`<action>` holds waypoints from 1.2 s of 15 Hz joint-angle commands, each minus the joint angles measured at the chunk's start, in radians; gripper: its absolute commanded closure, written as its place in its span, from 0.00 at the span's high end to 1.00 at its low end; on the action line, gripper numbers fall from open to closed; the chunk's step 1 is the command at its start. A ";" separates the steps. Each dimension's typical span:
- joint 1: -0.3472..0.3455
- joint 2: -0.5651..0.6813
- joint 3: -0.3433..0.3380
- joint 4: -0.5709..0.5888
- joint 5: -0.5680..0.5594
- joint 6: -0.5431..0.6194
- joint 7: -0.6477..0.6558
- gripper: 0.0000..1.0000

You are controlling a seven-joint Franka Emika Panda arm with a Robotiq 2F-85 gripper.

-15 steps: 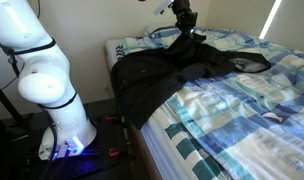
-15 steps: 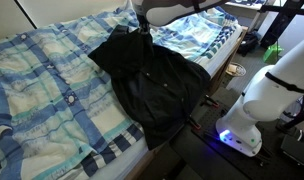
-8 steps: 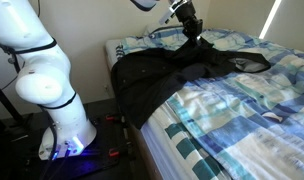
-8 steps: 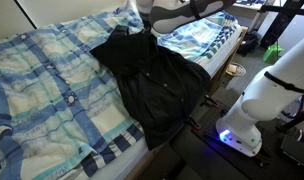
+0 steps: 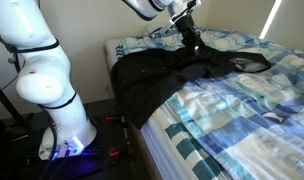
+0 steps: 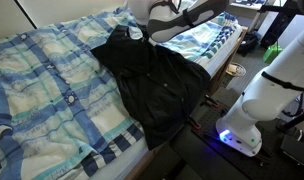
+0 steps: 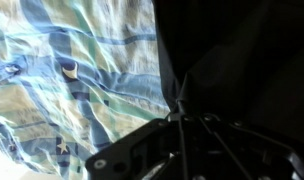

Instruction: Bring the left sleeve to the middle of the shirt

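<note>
Black cloth fills the wrist view around the gripper [image 5: 191, 38], and the jaws are shut. Gripper sits upper centre in an exterior view, at the far edge of the shirt [image 5: 152, 75]; shirt lies rumpled mid-frame on the quilt [image 5: 232, 115].

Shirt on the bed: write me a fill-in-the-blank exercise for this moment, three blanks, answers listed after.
1. The shirt is plain ____ in colour.
2. It is spread on a blue-and-white checked ____.
3. Part of the shirt hangs off the side of the bed, toward the robot's ____ base.
Missing words: black; quilt; white.
</note>
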 commanded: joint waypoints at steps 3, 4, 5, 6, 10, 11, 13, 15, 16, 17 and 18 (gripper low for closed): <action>0.009 -0.001 -0.008 0.003 0.000 -0.002 0.000 0.01; 0.009 -0.001 -0.009 0.003 0.000 -0.002 0.000 0.01; 0.009 -0.001 -0.009 0.003 0.000 -0.002 -0.001 0.01; 0.009 -0.001 -0.009 0.003 0.000 -0.002 -0.001 0.01; 0.009 -0.001 -0.009 0.003 0.000 -0.002 -0.001 0.01; 0.009 -0.001 -0.009 0.003 0.000 -0.002 -0.001 0.26; 0.009 -0.002 -0.010 0.004 0.004 -0.004 -0.006 0.32; 0.010 -0.006 -0.009 0.005 0.003 -0.005 -0.007 0.47; 0.010 -0.010 -0.009 0.005 0.005 -0.007 -0.010 0.56; 0.011 -0.014 -0.009 0.005 0.006 -0.009 -0.011 0.63; 0.012 -0.018 -0.008 0.005 0.008 -0.013 -0.013 0.71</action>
